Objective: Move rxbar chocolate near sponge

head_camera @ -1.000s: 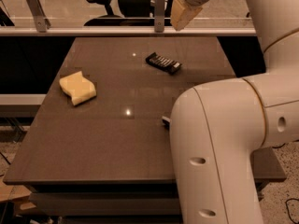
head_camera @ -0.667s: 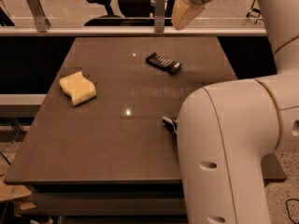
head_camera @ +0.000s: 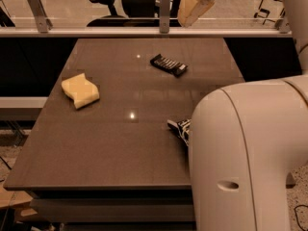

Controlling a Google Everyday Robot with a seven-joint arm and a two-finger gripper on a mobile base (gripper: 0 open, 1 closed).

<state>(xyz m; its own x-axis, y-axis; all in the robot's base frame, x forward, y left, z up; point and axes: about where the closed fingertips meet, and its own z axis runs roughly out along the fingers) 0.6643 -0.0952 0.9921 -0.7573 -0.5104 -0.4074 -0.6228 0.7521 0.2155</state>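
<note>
Gripper [head_camera: 187, 14] above far edge; rxbar chocolate [head_camera: 168, 65] & sponge [head_camera: 80, 90] well apart.

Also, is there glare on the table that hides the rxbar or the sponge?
Camera view: two small glare spots on the table, neither covers the rxbar chocolate or the sponge; the pincer hangs above the far edge.

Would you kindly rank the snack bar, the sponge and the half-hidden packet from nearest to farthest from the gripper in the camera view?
The gripper hangs high at the far side of the table.
1. Snack bar, far centre: nearest.
2. Sponge, left side, and half-hidden packet, near right beside the arm: too close to call.
</note>
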